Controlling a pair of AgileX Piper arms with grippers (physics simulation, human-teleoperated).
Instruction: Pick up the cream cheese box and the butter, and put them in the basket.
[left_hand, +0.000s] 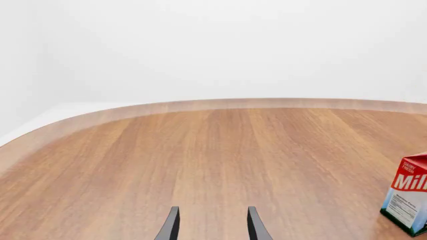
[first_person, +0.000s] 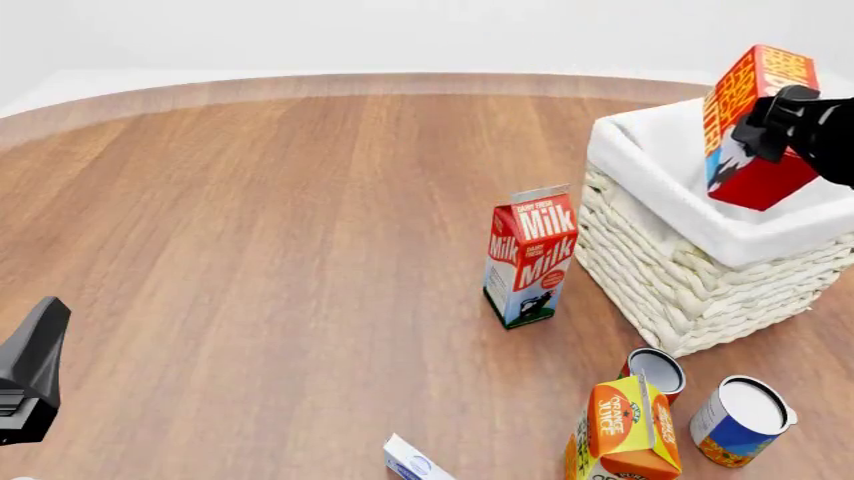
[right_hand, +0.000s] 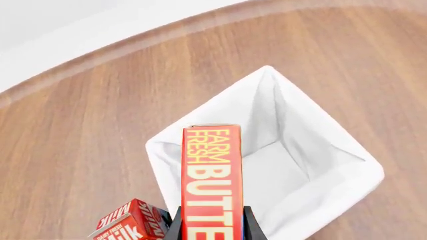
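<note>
At the bottom edge the cream cheese box (first_person: 416, 464) lay on the bench (first_person: 267, 250) well to the right of our idle, parted left gripper (left_hand: 212, 227). Upper right, our right gripper (first_person: 774, 118) clasped the butter (first_person: 750, 125) above the basket (first_person: 694, 260), ready to drop it in.

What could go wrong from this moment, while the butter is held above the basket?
The butter hangs tilted in the right pincer, over the basket's opening; released here, it may catch the rim and fall outside. The cream cheese box lies at the table's near edge, awkward for the left pincer to reach.
</note>
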